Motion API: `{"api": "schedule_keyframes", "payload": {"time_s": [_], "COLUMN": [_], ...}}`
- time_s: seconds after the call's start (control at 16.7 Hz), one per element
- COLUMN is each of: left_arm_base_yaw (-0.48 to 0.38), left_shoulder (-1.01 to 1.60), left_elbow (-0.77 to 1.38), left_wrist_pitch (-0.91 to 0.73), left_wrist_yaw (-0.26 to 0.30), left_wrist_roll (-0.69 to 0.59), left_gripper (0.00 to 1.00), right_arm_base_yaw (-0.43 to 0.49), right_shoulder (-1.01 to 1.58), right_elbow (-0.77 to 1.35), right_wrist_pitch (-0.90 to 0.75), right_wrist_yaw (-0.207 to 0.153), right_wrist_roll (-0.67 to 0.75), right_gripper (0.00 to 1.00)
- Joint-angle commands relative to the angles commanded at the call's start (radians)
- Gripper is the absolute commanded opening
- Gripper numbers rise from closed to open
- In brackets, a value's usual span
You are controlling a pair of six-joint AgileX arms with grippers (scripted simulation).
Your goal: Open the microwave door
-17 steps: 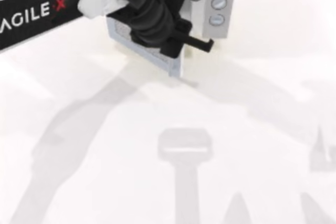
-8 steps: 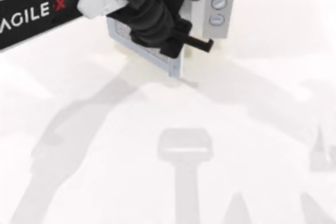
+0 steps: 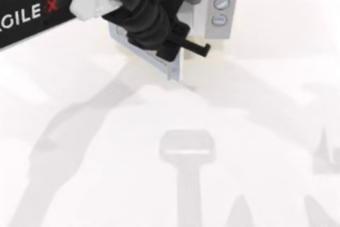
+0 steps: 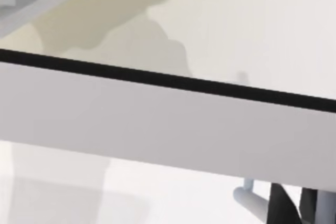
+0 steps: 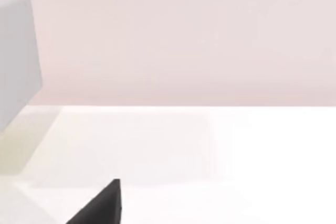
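The microwave (image 3: 219, 11) stands at the far middle of the table, its two round knobs facing the front. The microwave door (image 3: 173, 68) is swung partly out, its free edge pointing toward the table's middle. My left arm reaches in from the left, and my left gripper (image 3: 183, 49) sits over that free edge. In the left wrist view the door's edge (image 4: 157, 119) fills the picture as a grey band. Below it, the slim grey handle (image 4: 257, 203) runs between the dark fingers (image 4: 281, 211), which are shut on it. My right gripper (image 5: 102, 208) is parked at the right.
The white table (image 3: 170, 131) carries only the arms' shadows in front of the microwave. The right wrist view catches one grey corner of the microwave (image 5: 16, 61), with a pale pink wall (image 5: 184, 35) behind the table.
My left arm has drawn back to the left. The door's free edge has swung a little farther out with it. The right arm has not moved.
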Motion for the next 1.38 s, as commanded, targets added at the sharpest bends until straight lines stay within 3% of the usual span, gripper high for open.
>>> {"api": "schedule_keyframes", "payload": {"time_s": [0.3, 1.38], "left_arm_base_yaw": [0.029, 0.029], "left_shoulder": [-0.046, -0.046], "left_elbow": [-0.060, -0.060], "left_wrist_pitch": [0.013, 0.013], "left_wrist_yaw": [0.046, 0.046], "left_wrist_roll": [0.087, 0.087], "left_gripper": [0.00, 0.00], "right_arm_base_yaw": [0.000, 0.000], "right_shoulder": [0.000, 0.000], "right_elbow": [0.000, 0.000], "right_wrist_pitch": [0.000, 0.000], "right_wrist_yaw": [0.000, 0.000], "right_wrist_roll": [0.000, 0.000], "right_gripper": [1.00, 1.00]}}
